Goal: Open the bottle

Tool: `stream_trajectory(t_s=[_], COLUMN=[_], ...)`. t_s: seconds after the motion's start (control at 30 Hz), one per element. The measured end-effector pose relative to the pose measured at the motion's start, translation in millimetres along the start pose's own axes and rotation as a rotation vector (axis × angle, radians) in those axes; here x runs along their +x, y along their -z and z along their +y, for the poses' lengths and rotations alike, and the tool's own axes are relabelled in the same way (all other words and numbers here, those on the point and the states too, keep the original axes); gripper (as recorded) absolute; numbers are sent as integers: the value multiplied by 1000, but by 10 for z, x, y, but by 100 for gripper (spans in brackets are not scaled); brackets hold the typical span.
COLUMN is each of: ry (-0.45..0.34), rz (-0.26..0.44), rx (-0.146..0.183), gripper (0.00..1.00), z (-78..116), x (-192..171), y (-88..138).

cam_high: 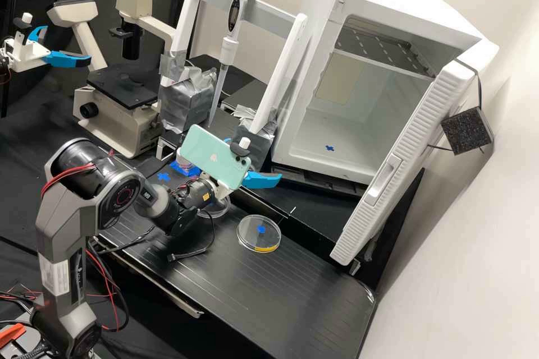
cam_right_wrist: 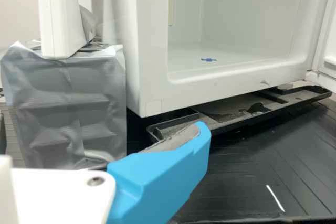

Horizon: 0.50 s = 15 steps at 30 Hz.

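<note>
Probably pre-grasp: gripper [cam_high: 255, 158] mid-frame in high view, jaws apart and empty; next move should line up on the likely bottle [cam_high: 182, 161], pinkish, left of centre.

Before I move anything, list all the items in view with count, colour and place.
container, perhaps the bottle: one, pinkish and blue, partly hidden behind the phone
petri dishes: two, clear, on the bench, one partly behind the wrist
microscope: one, beige and black, back left
pipette: one, white, upright on the stand
stand: one, white and grey, silver-taped feet
cabinet: one, white, door open, at right
block: one, black, beside the cabinet door
bench: one, black, centre
phone: one, mint green, at the wrist
second arm's gripper: one, white and blue, upper left
arm: one, dark grey, left
gripper: one, white and blue, above the bench
</note>
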Motion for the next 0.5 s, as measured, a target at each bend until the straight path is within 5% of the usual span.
stream_trajectory(t_s=[0.37,0.5], ry=[0,-17], rz=[0,54], rx=[0,3], gripper=[100,100], z=[-3,1], x=[-93,-310], y=[-6,74])
